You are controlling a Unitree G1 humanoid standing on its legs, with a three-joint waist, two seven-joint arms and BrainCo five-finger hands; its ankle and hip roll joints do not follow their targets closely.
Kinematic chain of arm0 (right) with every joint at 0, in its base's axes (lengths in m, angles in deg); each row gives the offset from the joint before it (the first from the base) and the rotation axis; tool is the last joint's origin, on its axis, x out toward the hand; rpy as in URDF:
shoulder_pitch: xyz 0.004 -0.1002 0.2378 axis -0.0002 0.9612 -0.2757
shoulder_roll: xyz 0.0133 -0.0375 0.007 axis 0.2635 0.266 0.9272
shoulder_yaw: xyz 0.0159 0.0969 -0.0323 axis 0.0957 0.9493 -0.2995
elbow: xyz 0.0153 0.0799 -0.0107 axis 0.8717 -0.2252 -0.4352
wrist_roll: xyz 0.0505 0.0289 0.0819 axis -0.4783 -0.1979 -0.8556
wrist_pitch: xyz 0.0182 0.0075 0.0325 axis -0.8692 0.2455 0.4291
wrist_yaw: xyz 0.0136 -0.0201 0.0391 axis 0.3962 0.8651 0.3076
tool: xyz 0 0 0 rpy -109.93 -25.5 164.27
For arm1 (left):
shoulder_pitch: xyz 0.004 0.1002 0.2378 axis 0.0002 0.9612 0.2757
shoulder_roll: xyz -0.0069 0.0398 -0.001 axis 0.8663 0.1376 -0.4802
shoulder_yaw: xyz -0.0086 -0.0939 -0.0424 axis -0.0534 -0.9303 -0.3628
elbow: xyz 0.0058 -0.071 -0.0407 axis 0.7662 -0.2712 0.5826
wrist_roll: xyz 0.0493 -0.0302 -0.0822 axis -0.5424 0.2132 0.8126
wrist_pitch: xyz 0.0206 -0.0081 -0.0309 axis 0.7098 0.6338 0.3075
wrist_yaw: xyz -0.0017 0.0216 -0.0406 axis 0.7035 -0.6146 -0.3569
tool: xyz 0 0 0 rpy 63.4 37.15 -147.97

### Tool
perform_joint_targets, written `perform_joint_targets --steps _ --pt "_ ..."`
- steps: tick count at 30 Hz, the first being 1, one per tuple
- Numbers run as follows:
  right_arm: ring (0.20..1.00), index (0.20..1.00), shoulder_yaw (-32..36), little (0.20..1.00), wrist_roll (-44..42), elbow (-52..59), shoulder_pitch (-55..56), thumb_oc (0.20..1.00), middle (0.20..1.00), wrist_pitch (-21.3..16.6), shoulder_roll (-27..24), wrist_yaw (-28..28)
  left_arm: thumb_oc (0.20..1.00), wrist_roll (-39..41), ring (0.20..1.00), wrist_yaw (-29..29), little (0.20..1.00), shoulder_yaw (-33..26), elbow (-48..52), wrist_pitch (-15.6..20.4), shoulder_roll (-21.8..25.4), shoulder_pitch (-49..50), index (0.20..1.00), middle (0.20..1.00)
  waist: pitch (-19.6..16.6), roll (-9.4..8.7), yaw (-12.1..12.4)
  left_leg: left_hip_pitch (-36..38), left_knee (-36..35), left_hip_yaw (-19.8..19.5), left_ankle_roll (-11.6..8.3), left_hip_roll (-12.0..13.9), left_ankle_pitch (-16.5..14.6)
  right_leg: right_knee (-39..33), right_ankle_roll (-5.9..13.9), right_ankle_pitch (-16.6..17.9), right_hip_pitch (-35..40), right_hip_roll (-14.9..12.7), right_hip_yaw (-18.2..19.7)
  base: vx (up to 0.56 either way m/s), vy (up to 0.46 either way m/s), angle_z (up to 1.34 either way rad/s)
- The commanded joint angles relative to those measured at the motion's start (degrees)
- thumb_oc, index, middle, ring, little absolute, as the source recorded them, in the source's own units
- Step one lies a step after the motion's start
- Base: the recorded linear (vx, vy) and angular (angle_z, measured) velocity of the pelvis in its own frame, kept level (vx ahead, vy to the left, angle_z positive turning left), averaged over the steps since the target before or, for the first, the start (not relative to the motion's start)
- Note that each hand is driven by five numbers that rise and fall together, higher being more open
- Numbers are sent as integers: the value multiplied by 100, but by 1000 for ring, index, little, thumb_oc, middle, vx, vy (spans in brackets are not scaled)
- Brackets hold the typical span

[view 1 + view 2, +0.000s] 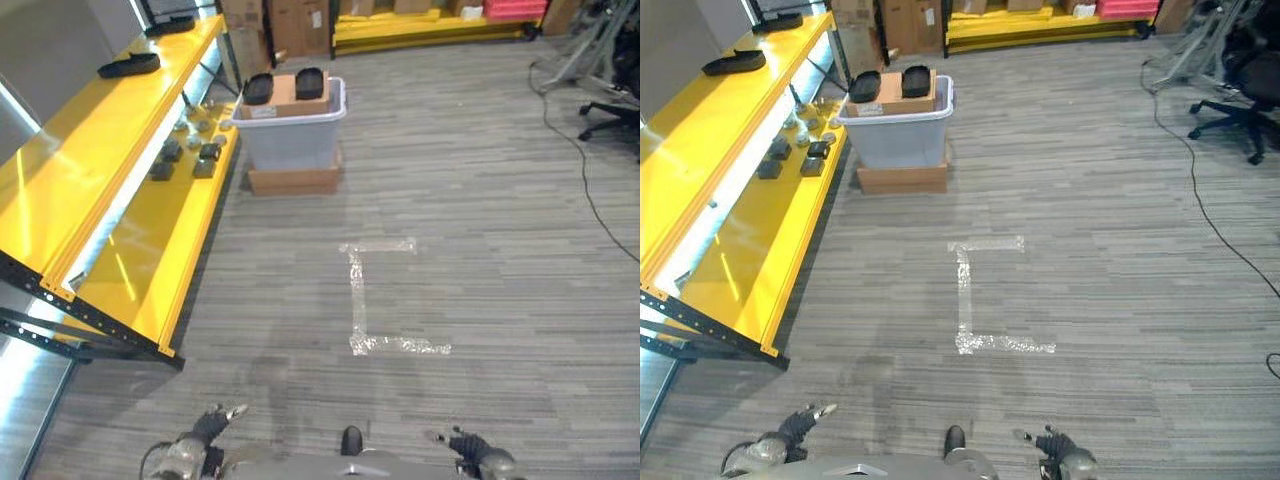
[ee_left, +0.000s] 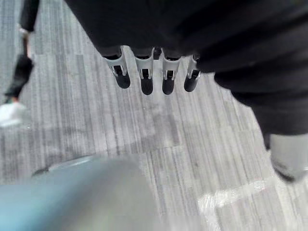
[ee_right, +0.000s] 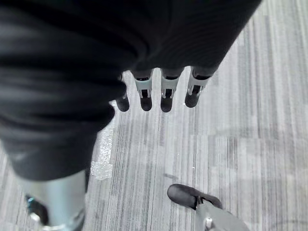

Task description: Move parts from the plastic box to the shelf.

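Two dark parts (image 1: pixel 284 86) sit on cardboard atop the plastic box (image 1: pixel 292 138), well ahead beside the yellow shelf (image 1: pixel 150 225), which already carries several small parts (image 1: pixel 185 157). Left hand (image 2: pixel 144 72) and right hand (image 3: pixel 159 91) hang relaxed, empty, far off.

No legible text, labels, numbers or signs anywhere.

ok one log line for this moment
left hand: open, empty | right hand: open, empty | plastic box: far ahead beside yellow shelf
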Motion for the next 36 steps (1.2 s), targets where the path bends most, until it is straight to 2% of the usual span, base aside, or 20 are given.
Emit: perform_joint_targets --steps 1,4,6,10,11,13,14,15,16,19,20,21,23,25,28,30,31,32,34,36 --pt "1000 1000 55 1000 270 -173 -111 1000 1000 -42 -250 134 1000 -209 1000 -117 1000 262 -169 41 169 -192 1000 1000 304 241 226 172 -1736 -39 365 -205 670 29 676 -157 318 -91 276 179 12 8" --pt "1000 1000 8 1000 288 -166 -270 1000 1000 -68 -279 167 1000 -341 1000 -107 1000 334 -318 7 147 -149 1000 1000 289 308 321 40 -2149 -233 363 -287 876 29 678 -280 418 -21 375 192 9 -11" --pt "1000 1000 -94 1000 359 -15 -446 1000 1000 -108 -188 172 1000 -445 1000 -35 1000 274 -464 -67 143 129 1000 1000 128 427 433 170 -2154 -87 385 -188 1061 29 676 -558 768 80 549 430 103 -44" --pt "1000 1000 -99 1000 421 35 -381 1000 1000 -131 -53 223 1000 -532 1000 -60 1000 267 -532 -70 142 196 1000 1000 63 421 435 398 -2126 -86 517 -240 977 350 673 -686 937 10 586 288 116 -43" --pt "1000 1000 -156 1000 556 100 -284 1000 1000 -150 138 277 1000 -564 1000 -83 1000 178 -565 -85 196 213 1000 1000 18 400 406 673 -2117 -39 662 -272 802 1213 808 -725 771 -39 621 250 145 -5" --pt "1000 1000 -148 1000 534 34 -306 1000 1000 -109 267 262 1000 -550 1000 -140 1000 166 -549 -111 211 142 1000 1000 109 424 340 900 -2064 27 830 -315 622 2448 1100 -204 237 -216 655 237 168 -9" --pt "1000 1000 -180 1000 549 50 -315 1000 1000 -93 305 259 1000 -526 1000 -153 1000 182 -520 -126 232 91 1000 1000 191 464 280 977 -2029 -1 872 -267 598 3027 1164 -31 -48 -178 722 229 123 -20" --pt "1000 1000 -188 1000 580 61 -324 1000 1000 -67 339 281 1000 -463 1000 -175 1000 225 -446 -121 246 -13 1000 1000 287 545 215 1195 -2045 -25 905 -186 490 3389 1130 7 -467 -325 574 169 70 5" --pt "1000 1000 -187 1000 581 61 -324 1000 1000 -67 339 281 1000 -463 1000 -175 1000 225 -447 -121 246 -14 1000 1000 296 538 210 1205 -2048 -28 906 -194 490 3405 1131 -6 -463 -334 573 222 29 21" --pt "1000 1000 -162 1000 594 37 -261 1000 1000 -44 352 282 1000 -363 1000 -174 1000 254 -255 -35 329 -239 1000 1000 256 554 227 1450 -2167 21 781 -74 317 2273 987 -202 -515 -801 -216 300 -142 -4" --pt "1000 1000 -137 1000 551 10 -194 1000 1000 -50 356 305 1000 -324 1000 -204 1000 287 -163 31 364 -334 1000 1000 223 454 141 1562 -2208 -67 687 -94 197 1331 982 -54 -513 -657 -115 319 -215 -20" --pt "1000 1000 -138 1000 550 10 -192 1000 1000 -50 357 305 1000 -323 1000 -204 1000 287 -162 31 365 -332 1000 1000 237 464 141 1586 -2210 -68 681 -80 187 1293 979 -40 -472 -638 -123 323 -222 -10" --pt "1000 1000 -123 1000 493 -76 -151 1000 1000 -32 340 323 1000 -261 1000 -230 1000 268 -74 53 400 -390 1000 1000 196 403 57 1697 -2237 -142 615 -61 103 751 991 127 -576 -468 212 251 -178 10" --pt "1000 1000 -79 1000 395 -129 -86 1000 1000 -12 339 237 1000 -281 1000 -199 1000 266 -107 53 367 -384 1000 1000 152 375 6 1780 -2216 -190 562 15 11 740 982 103 -514 -415 366 283 -249 26" --pt "1000 1000 -76 1000 314 -163 -2 1000 1000 -28 342 198 1000 -309 1000 -198 1000 265 -204 40 339 -343 1000 1000 98 310 6 1703 -1752 -207 483 79 -143 622 841 47 -330 -342 404 201 -218 49" --pt "1000 1000 -121 1000 332 -164 38 1000 1000 -41 270 138 1000 -240 1000 -174 1000 208 -278 20 272 -322 1000 1000 178 226 29 1260 -623 -269 297 59 87 447 685 -11 -33 -310 255 162 -268 26" --pt "1000 1000 -125 1000 370 -156 8 1000 1000 -39 184 151 1000 -172 1000 -175 1000 209 -314 13 178 -338 1000 1000 330 128 107 837 160 -377 196 -88 295 269 610 1 221 -341 189 130 -219 28" --pt "1000 1000 -125 1000 370 -157 6 1000 1000 -39 186 151 1000 -172 1000 -175 1000 208 -315 13 180 -341 1000 1000 310 119 90 807 159 -392 199 -101 310 268 612 5 200 -353 174 278 -262 33" --pt "1000 1000 -139 1000 414 -148 22 1000 1000 -26 74 138 1000 -161 1000 -134 1000 200 -367 -15 92 -226 1000 1000 318 46 203 372 -586 -41 278 -9 275 29 656 -78 466 -387 14 328 -140 22" --pt "1000 1000 -212 1000 497 -113 5 1000 1000 -25 8 113 1000 -210 1000 -93 1000 223 -440 -31 50 -134 1000 1000 300 149 322 255 -1410 -35 339 -6 571 29 708 -169 574 -298 18 262 -28 14"
